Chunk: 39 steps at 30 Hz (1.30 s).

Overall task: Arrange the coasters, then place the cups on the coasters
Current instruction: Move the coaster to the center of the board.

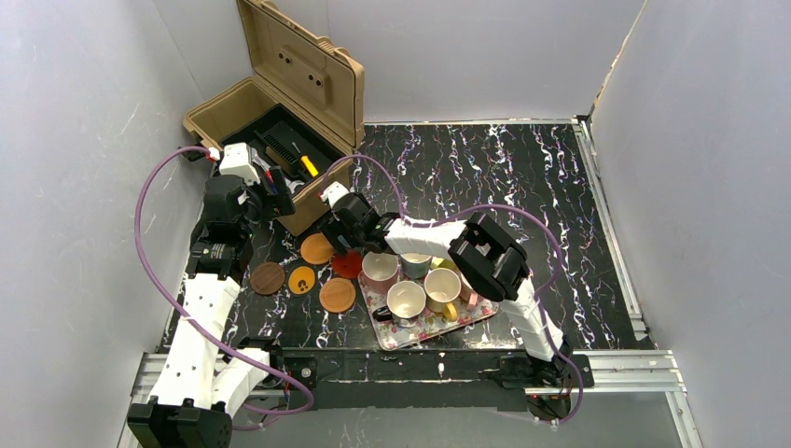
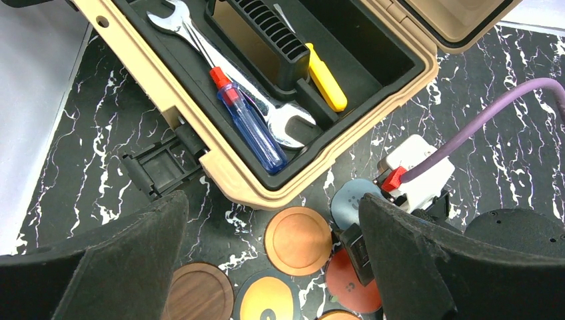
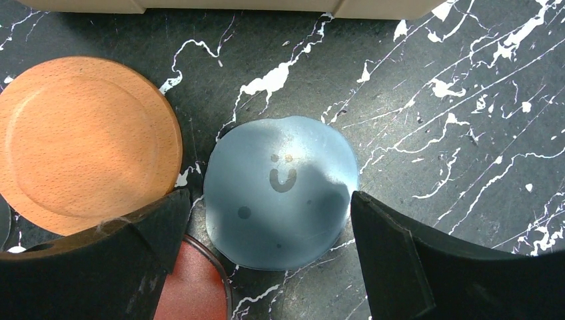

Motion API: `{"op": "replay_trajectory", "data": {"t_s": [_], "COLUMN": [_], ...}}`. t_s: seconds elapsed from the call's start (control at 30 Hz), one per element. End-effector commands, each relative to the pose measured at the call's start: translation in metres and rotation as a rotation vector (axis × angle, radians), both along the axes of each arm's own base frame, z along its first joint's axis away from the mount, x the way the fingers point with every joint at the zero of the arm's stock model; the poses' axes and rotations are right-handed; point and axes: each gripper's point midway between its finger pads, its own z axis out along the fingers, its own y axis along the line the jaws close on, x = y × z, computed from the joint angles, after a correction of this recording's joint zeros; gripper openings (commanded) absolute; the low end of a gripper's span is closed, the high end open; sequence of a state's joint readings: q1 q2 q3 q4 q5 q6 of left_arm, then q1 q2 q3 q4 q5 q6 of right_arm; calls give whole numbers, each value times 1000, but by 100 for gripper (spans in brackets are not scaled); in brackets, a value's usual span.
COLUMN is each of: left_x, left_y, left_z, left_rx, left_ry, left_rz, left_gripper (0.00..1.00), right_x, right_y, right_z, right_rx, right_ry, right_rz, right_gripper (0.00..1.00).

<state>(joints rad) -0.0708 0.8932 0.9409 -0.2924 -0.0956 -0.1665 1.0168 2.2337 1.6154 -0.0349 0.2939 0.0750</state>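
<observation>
My right gripper (image 3: pixel 266 203) gaped open over the blue-grey coaster (image 3: pixel 280 173) on the table (image 3: pixel 440 153), just beside the orange coaster (image 3: pixel 86 140); my left gripper (image 2: pixel 272 203) was open too. Cups (image 1: pixel 407 301) stood on the tray (image 1: pixel 417 335).

Open case (image 1: pixel 280 140) sits at the ten o'clock corner of the counter (image 1: pixel 522 177), with a wrench (image 2: pixel 266 110) and a screwdriver (image 2: pixel 250 127) lying side by side in it. The coasters (image 1: pixel 337 295) lie flat on the counter just in front of it, round eight o'clock. Right at their three o'clock is the tray (image 1: pixel 424 333), at the near edge, six o'clock, with the cups (image 1: pixel 407 301) standing on it, packed together.
</observation>
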Motion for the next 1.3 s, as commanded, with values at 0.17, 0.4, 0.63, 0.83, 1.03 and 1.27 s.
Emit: {"op": "replay_trajectory", "data": {"t_s": [0.17, 0.4, 0.63, 0.83, 1.03, 1.27], "left_x": [-2, -3, -3, -3, -3, -2], "left_y": [4, 4, 4, 5, 5, 5], "left_z": [1, 0, 1, -1, -2, -4], "left_rx": [23, 25, 25, 28, 28, 28], "left_ry": [-7, -7, -7, -2, 2, 9], "left_rz": [14, 18, 21, 23, 24, 24], "left_gripper": [98, 98, 98, 98, 98, 98], "right_x": [-3, -2, 0, 7, 16, 26], "right_y": [1, -9, -25, -40, -69, -104], "right_z": [-15, -23, -31, -35, -36, -40], "right_rx": [-5, 8, 6, -10, -37, -37], "right_ry": [41, 81, 111, 103, 94, 115], "right_rz": [-17, -56, -98, -153, -227, -281], "right_gripper": [98, 99, 99, 98, 98, 97]}}
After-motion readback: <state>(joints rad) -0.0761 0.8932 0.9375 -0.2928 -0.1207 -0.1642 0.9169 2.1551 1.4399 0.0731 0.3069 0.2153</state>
